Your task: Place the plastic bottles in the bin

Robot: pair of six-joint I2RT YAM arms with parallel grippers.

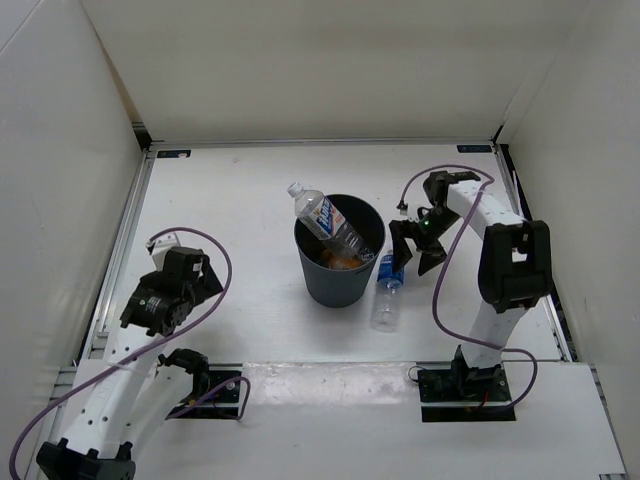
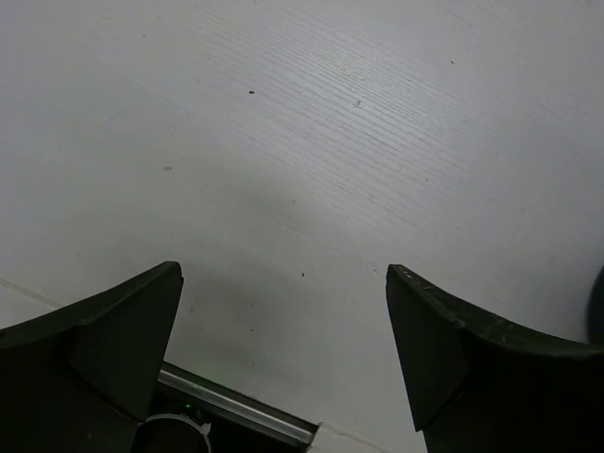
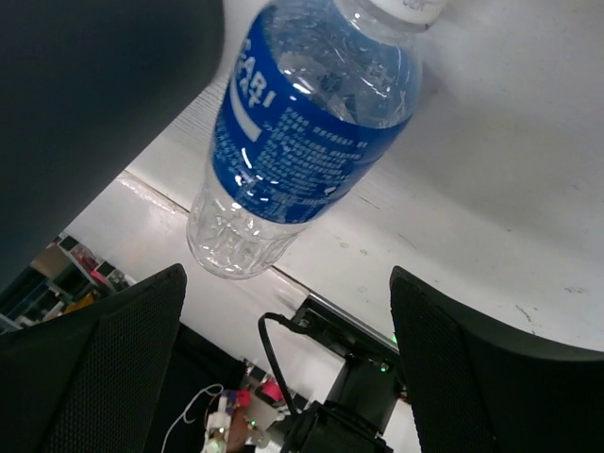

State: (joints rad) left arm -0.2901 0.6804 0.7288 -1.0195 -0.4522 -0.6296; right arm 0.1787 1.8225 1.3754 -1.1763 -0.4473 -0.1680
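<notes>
The dark round bin [image 1: 335, 285] stands mid-table. A clear bottle with a white-and-blue label [image 1: 325, 220] leans in it, its white cap sticking out over the far-left rim. Something orange [image 1: 343, 261] shows at the bin's bottom; I take it for the short orange bottle. The blue-labelled bottle [image 1: 388, 290] lies on the table just right of the bin. My right gripper [image 1: 418, 256] hovers open by that bottle's far end. In the right wrist view the bottle [image 3: 311, 132] lies beyond the open gripper [image 3: 288, 274], not between the fingers. My left gripper [image 2: 283, 274] is open over bare table.
White walls enclose the table on three sides. The bin's dark wall [image 3: 94, 94] fills the upper left of the right wrist view. The right arm's base and cable [image 3: 359, 377] sit at the table's near edge. A metal rail [image 2: 236, 406] runs along the table edge below the left gripper.
</notes>
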